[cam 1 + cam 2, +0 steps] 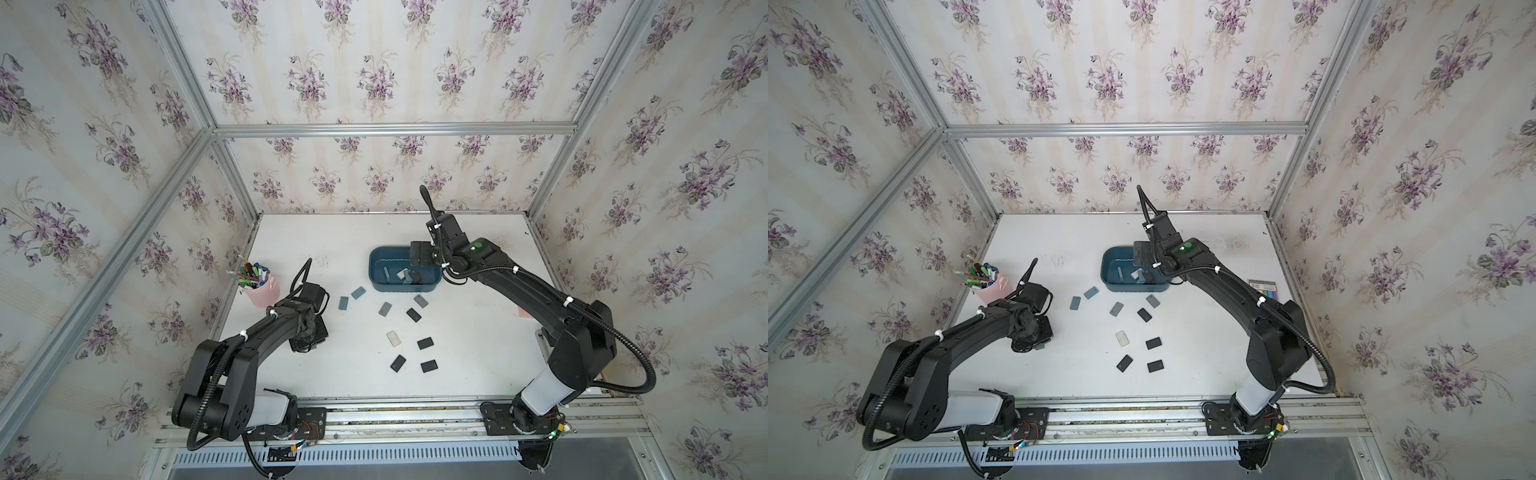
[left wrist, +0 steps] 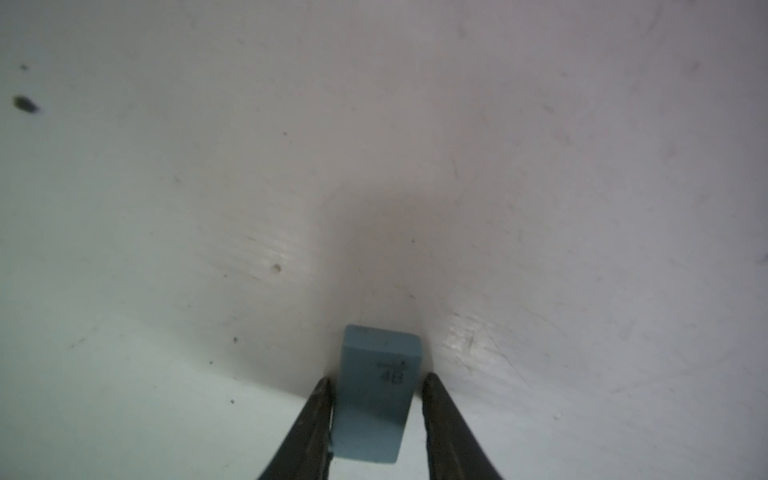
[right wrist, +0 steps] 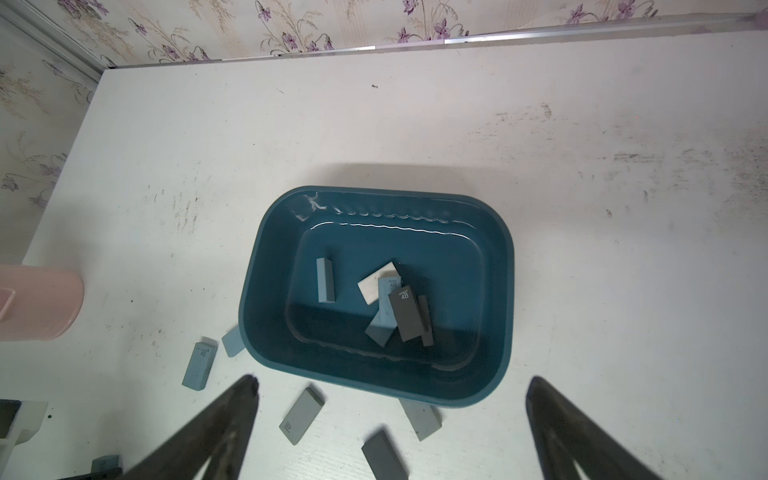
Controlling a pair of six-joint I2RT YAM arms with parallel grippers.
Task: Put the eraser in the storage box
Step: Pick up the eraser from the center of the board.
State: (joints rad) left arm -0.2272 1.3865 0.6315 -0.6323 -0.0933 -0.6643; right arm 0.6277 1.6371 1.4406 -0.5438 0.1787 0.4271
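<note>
Lighting evenly from overhead, glinting along the dark teal-blue plastic tub (image 3: 374, 226), blurring the left wrist view, bowing top-view edges.

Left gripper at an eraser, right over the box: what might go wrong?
The left gripper flanks the blue-grey eraser with a sliver of gap at one finger; it may twist or slip.
The right gripper hangs open over the storage box, so the arms may clash at the drop.
</note>
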